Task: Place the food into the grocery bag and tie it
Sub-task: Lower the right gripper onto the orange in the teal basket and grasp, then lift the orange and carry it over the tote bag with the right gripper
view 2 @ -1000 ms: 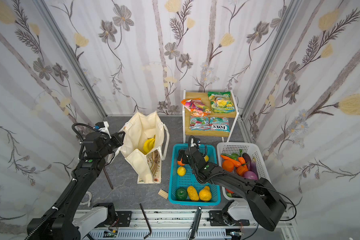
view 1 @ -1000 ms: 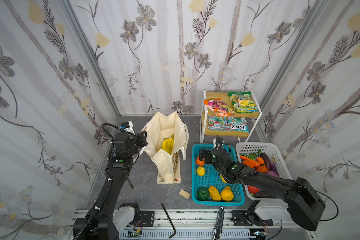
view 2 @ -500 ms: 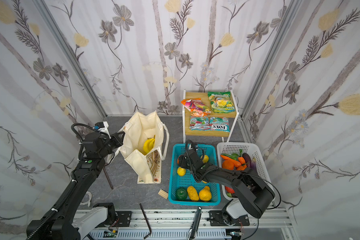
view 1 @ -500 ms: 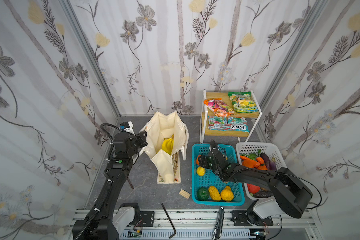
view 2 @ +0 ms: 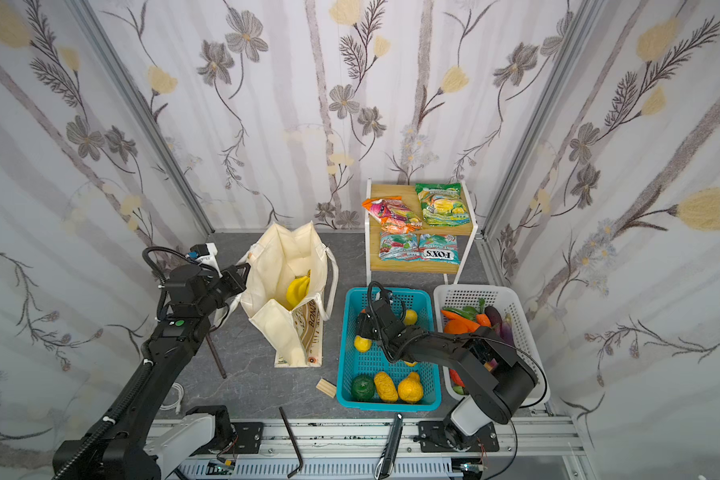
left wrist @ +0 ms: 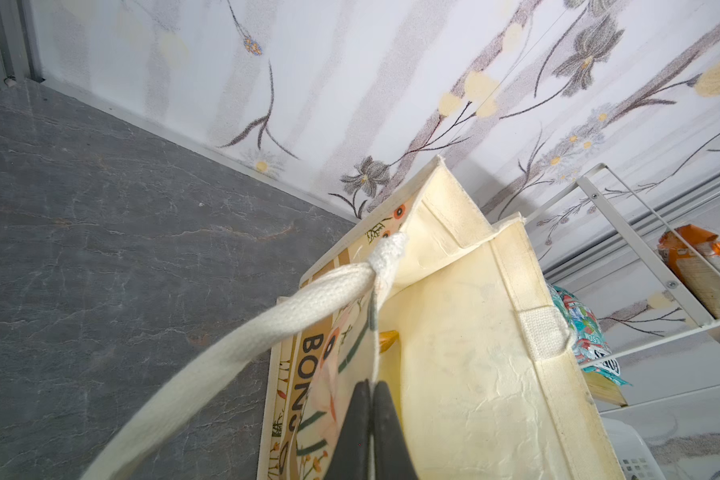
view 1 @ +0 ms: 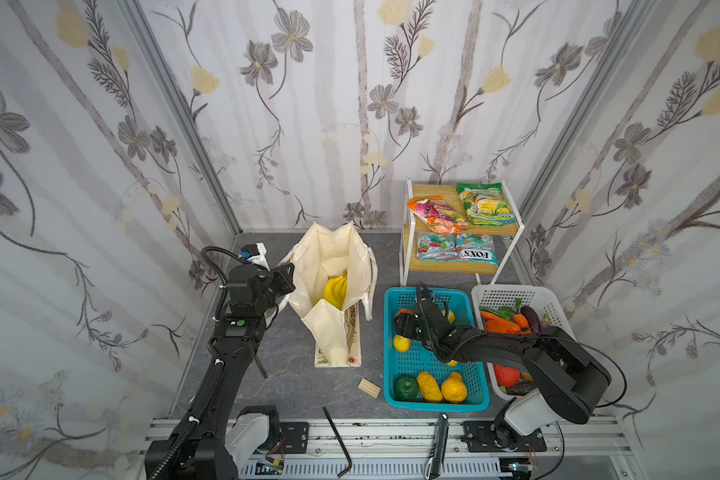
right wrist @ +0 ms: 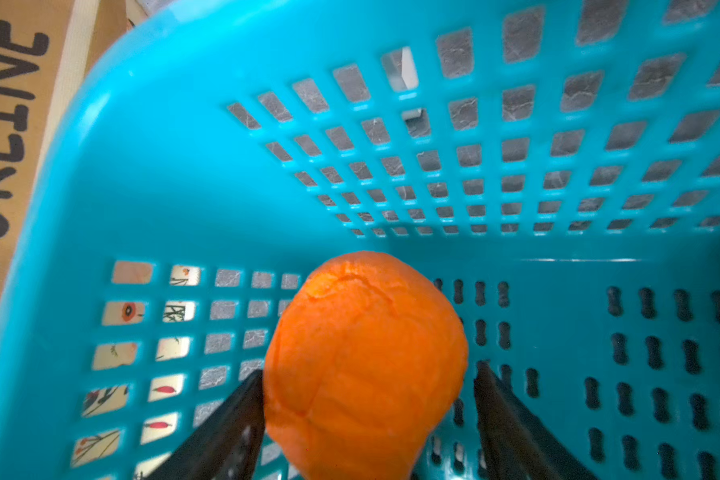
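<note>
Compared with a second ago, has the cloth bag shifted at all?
No. The bag stands in the same spot left of the blue basket, its mouth equally open, with the left gripper shut on its edge.

On your grey stone-look tabletop (view 1: 292, 374), a teal plastic basket (view 1: 433, 406) stands just beside a white plastic basket (view 1: 516, 293), with a dark green round fruit (view 1: 406, 387) in the teal one's near corner. Two teal-red FOX'S packets (view 1: 456, 248) lie on the wooden rack's lower shelf (view 1: 441, 266).
</note>
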You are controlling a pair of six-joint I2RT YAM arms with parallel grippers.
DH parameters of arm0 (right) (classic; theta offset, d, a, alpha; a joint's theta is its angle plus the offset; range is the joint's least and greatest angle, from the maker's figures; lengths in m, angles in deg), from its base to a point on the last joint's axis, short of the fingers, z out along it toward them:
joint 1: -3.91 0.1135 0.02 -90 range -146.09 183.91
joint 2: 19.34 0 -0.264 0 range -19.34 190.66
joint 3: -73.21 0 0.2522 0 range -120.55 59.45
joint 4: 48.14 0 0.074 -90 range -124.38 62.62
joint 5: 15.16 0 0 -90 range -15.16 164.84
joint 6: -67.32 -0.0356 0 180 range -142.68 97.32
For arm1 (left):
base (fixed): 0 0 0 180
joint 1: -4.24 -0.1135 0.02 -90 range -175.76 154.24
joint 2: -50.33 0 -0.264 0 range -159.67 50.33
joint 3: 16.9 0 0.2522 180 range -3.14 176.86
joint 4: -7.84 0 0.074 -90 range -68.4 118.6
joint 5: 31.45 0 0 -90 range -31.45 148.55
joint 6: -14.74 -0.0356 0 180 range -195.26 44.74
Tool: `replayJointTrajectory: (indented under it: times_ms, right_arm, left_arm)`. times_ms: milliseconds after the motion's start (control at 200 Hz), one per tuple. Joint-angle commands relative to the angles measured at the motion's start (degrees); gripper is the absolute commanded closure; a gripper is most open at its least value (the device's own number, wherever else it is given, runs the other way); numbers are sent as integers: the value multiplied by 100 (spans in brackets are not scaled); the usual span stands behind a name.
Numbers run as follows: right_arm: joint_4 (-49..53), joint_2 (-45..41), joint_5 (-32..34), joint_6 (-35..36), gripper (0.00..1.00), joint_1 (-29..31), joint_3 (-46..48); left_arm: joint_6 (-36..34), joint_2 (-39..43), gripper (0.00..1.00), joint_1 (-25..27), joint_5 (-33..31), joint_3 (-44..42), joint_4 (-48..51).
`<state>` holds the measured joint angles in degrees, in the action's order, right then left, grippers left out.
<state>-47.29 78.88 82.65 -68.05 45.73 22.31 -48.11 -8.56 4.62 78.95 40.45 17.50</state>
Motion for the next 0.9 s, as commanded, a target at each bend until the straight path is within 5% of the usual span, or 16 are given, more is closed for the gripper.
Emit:
replayJointTrajectory:
  times_ms: [0,145,455,899]
  right_arm:
    - [-179,86,17,-69,21,-12,-54]
    - [-318,150,-61,-128,18,-16,-26]
    - [-214,-82,109,-60,32,-16,40]
    - [639,-1985,490,575,36,1,-270]
  left_arm:
    - [8,9,100,-2,67,17,-3]
    - [6,9,100,-2,65,18,-3]
    - [9,-17,100,1,63,9,-3]
    - [18,-43,100,2,68,17,-3]
